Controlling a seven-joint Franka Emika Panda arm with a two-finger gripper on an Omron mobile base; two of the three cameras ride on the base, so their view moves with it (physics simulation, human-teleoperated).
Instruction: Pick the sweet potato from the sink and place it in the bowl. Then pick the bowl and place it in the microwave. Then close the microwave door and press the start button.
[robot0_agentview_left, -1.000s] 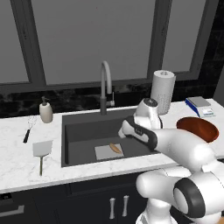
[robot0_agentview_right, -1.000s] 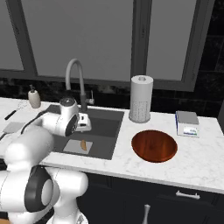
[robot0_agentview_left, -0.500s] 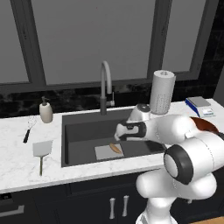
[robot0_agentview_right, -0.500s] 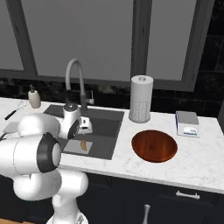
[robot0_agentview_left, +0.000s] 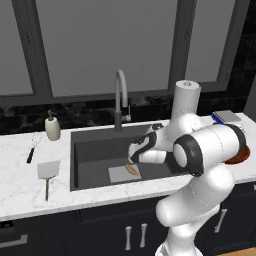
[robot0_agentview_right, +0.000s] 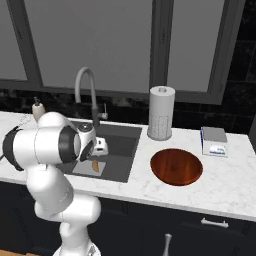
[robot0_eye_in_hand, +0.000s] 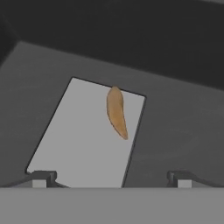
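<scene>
The gripper (robot0_eye_in_hand: 109, 177) hangs over the sink (robot0_agentview_left: 95, 145) with its fingers (robot0_eye_in_hand: 40, 178) wide apart and nothing between them. Below it the potato (robot0_eye_in_hand: 117, 112) lies flat on the light grey square (robot0_eye_in_hand: 83, 135) at the basin's bottom, near that square's edge. In the hand view its long axis runs nearly straight away from the gripper, slightly slanted. The bowl (robot0_agentview_right: 176, 166) sits on the counter (robot0_agentview_right: 220, 175), well apart from the sink.

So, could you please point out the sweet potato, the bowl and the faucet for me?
sweet potato (robot0_eye_in_hand: 117, 113): hand view, middle of the tuber.
bowl (robot0_agentview_right: 176, 165): right base view, inner bottom of the bowl.
faucet (robot0_agentview_left: 120, 95): left base view, upright part of the curved neck.
</scene>
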